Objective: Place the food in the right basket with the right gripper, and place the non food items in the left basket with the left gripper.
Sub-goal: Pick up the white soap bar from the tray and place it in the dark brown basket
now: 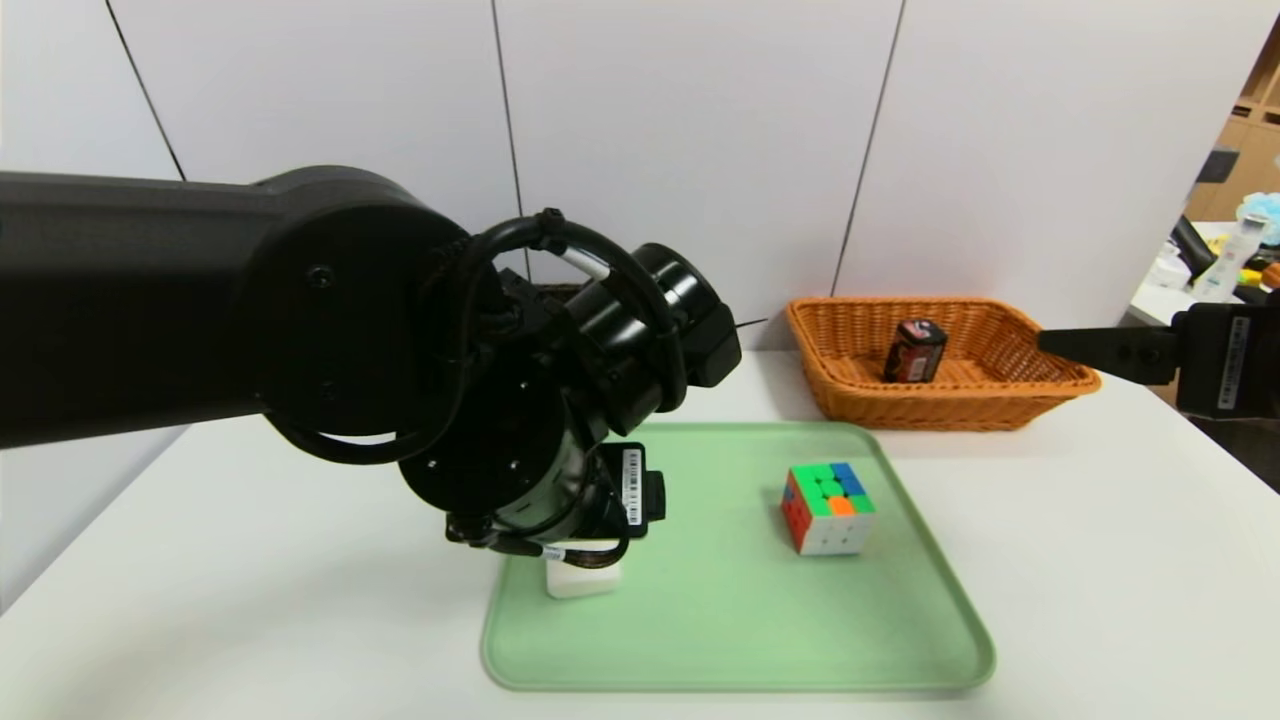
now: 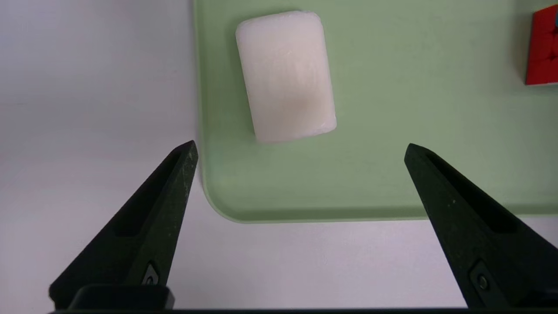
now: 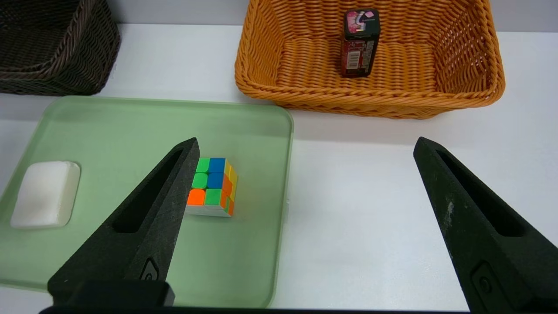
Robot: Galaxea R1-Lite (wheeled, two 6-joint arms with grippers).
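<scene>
The white soap bar [image 1: 583, 580] [image 2: 285, 76] lies at the left side of the green tray [image 1: 720, 640]. My left gripper [image 2: 300, 146] hovers over it, open, with nothing between its fingers; in the head view the wrist hides the fingers. On the tray's right part sits the puzzle cube [image 1: 828, 507] [image 3: 213, 185]. The black food packet [image 1: 914, 351] [image 3: 360, 43] stands upright inside the orange-tan right basket [image 1: 940, 410] [image 3: 370, 104]. My right gripper [image 3: 306, 139] [image 1: 1048, 343] is open and empty, held off to the right of that basket. The dark left basket [image 3: 56, 52] stands behind the tray's left side.
My left arm [image 1: 300, 300] reaches across the left half of the head view and hides most of the dark basket. A white wall stands right behind both baskets. Bare white table [image 1: 1100, 560] lies to the right of the tray.
</scene>
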